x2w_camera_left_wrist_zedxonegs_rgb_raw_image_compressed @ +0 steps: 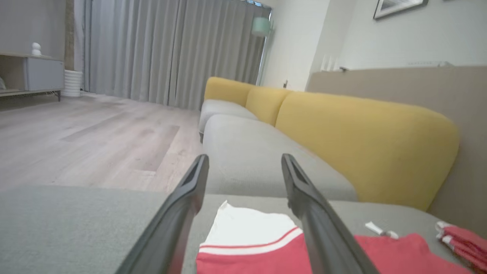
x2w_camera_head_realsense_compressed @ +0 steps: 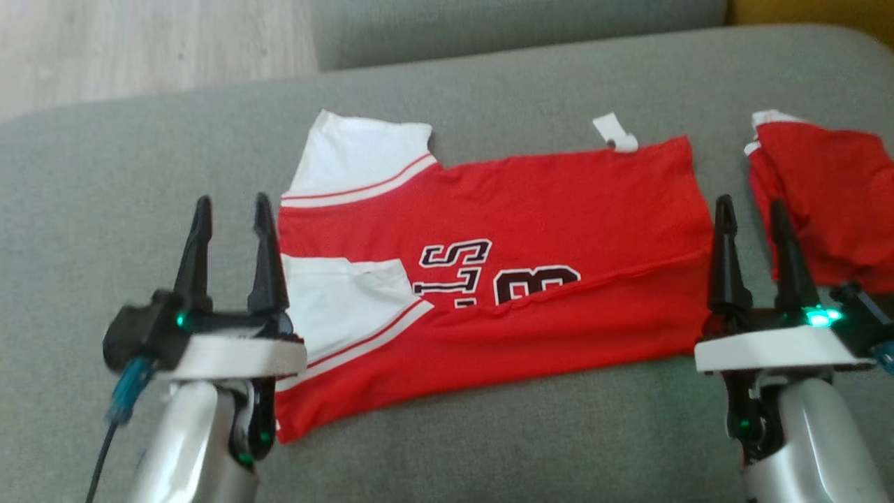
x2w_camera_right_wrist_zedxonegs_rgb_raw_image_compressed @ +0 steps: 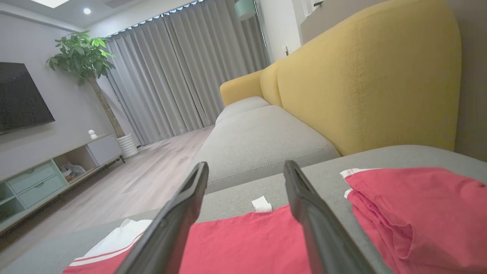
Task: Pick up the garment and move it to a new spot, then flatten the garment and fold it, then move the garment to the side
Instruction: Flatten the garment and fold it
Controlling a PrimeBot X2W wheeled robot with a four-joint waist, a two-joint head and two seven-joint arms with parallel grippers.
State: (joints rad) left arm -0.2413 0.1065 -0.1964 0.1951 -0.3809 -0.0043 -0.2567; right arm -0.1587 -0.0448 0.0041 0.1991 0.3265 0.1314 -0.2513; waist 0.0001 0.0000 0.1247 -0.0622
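Matt cloth jersey [x2w_camera_head_realsense_compressed: 559, 202] on rough-txtd fabric cushion [x2w_camera_head_realsense_compressed: 489, 433].

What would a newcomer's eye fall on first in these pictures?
The bright red sports jersey with white sleeves and dark lettering, lying partly folded on the grey sofa cushion. It sits between the left fingers and right fingers, both spread open. A second, folded red garment lies further right.

Red garment [x2w_camera_head_realsense_compressed: 489, 279] lies folded on grey sofa cushion [x2w_camera_head_realsense_compressed: 489, 447], left end effector [x2w_camera_head_realsense_compressed: 232, 206] and right end effector [x2w_camera_head_realsense_compressed: 751, 206] at its ends, jaws apart; another red cloth [x2w_camera_head_realsense_compressed: 824, 202] far right.
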